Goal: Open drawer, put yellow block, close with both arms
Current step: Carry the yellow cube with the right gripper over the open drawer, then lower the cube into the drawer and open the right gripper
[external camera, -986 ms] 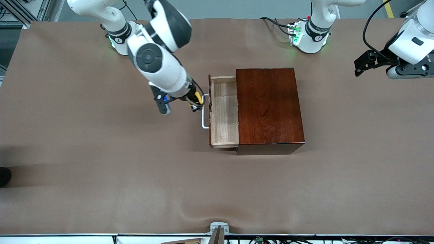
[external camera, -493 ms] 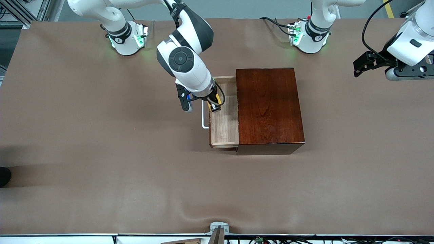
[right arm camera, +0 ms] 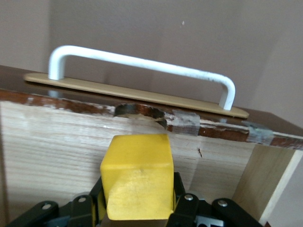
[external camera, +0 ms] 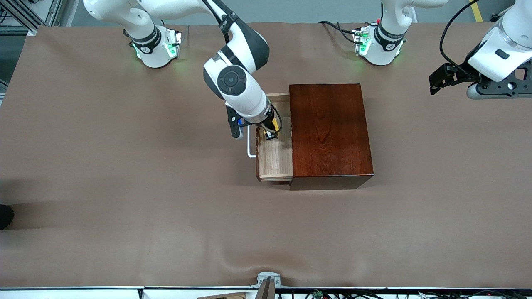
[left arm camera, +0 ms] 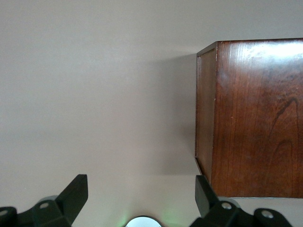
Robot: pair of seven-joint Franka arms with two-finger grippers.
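The dark reddish-brown box (external camera: 329, 131) stands mid-table with its pale-wood drawer (external camera: 276, 160) pulled out toward the right arm's end; the white bar handle (external camera: 249, 143) is on its front. My right gripper (external camera: 270, 133) is shut on the yellow block (external camera: 275, 126) and holds it over the open drawer. In the right wrist view the yellow block (right arm camera: 137, 177) sits between the fingers, with the drawer's inner front wall (right arm camera: 57, 142) and handle (right arm camera: 142, 64) past it. My left gripper (external camera: 440, 79) is open and empty, up over the table at the left arm's end; its wrist view shows the box (left arm camera: 255, 118).
The brown table mat (external camera: 166, 207) spreads all round the box. The two green-lit arm bases (external camera: 156, 45) (external camera: 376, 43) stand along the table edge farthest from the front camera.
My right gripper has carried the yellow block from beside the handle to over the open drawer. The left arm has shifted slightly.
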